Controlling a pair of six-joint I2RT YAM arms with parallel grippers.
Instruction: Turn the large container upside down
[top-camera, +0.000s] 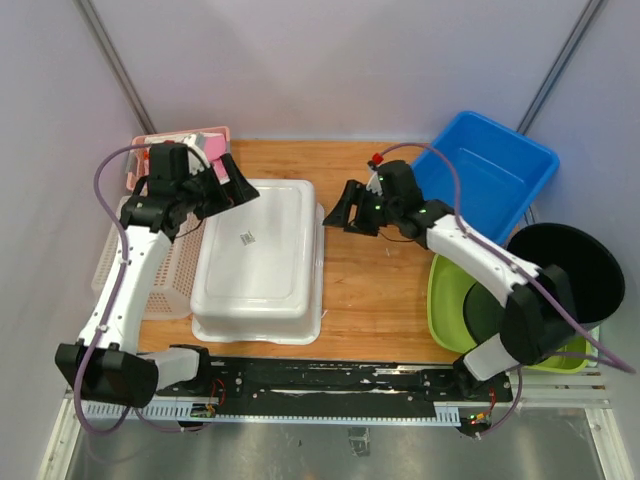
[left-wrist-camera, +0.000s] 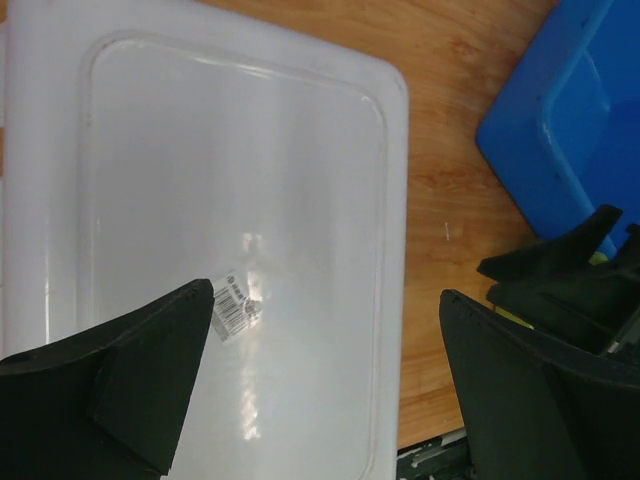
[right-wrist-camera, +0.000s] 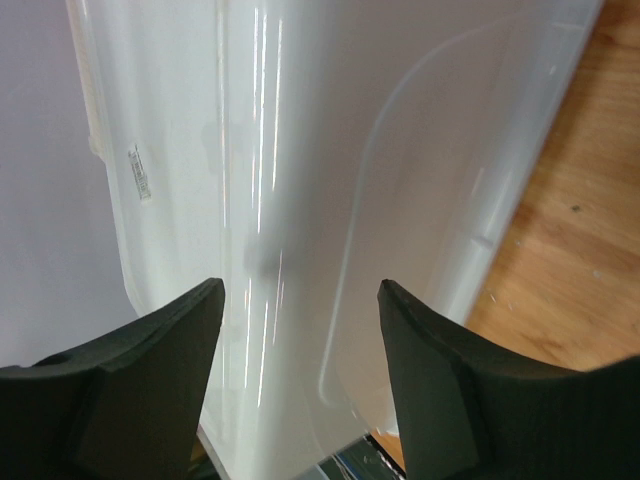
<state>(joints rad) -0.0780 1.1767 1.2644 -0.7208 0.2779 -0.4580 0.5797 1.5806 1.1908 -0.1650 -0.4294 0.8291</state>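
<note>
Top external view: one large white container (top-camera: 262, 258), base up and rim down on the wooden table (top-camera: 372, 290), left of centre, with one barcode label (top-camera: 247, 238) on the upturned base.

Left gripper (top-camera: 232, 188): over the container's far-left corner, jaws spread wide, nothing held.

Right gripper (top-camera: 342, 210): just beside the container's far-right edge, jaws parted, nothing held.

This view shows the surroundings:
- one white lattice basket (top-camera: 112, 262) just beside the container, partly covered by the left arm
- one pink basket (top-camera: 205, 137) behind
- one blue bin (top-camera: 492, 172), far right
- one green bin (top-camera: 447, 292), crossed by the right arm
- one black round tub (top-camera: 568, 262) overlapping it

Left wrist view shows the label's bars and the right gripper in front of the blue bin.

Right wrist view: the container's base and side fill the frame between the fingers; whether they touch it cannot be told.

Count: two arms, six vessels.
</note>
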